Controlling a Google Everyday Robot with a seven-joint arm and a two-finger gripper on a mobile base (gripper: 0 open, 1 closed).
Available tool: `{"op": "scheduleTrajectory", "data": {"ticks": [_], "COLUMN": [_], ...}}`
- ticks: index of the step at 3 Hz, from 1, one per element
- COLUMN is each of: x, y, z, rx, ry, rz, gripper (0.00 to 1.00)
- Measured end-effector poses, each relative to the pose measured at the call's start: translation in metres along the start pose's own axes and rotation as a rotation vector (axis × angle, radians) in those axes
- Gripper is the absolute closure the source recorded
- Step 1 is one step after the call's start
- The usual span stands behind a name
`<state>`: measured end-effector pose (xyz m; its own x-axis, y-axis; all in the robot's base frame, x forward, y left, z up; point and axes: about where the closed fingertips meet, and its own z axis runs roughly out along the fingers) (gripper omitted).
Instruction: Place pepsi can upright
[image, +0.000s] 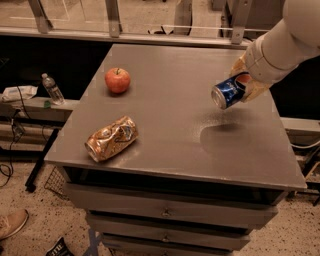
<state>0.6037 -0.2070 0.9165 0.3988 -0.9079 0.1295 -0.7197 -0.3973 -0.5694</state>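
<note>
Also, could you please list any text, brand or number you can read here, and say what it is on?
No text can be read.
The pepsi can, held tilted above the table by the gripper at right: markings blurred.
The crushed can: print blurred.
The water bottle label: too small.

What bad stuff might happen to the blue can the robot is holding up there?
The hand, above the right side of the table, holds the pepsi can tipped on its side in the air. If it let go like this, the can would probably land sideways and roll. The table's right edge is close, so the can might roll off onto the floor.
</note>
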Motion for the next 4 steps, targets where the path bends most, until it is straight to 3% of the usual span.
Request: {"op": "scheduleTrajectory", "data": {"ticks": [2,3,4], "x": [0.038,0.056,0.055], "y": [-0.004,-0.02,-0.029], "z": [-0.023,-0.039,-0.045], "rx": [0.17,0.28,0.307], "ry": [0.319,0.385,0.406], "rz": [-0.334,-0.449,-0.532], "gripper": [1.0,1.0,1.0]}}
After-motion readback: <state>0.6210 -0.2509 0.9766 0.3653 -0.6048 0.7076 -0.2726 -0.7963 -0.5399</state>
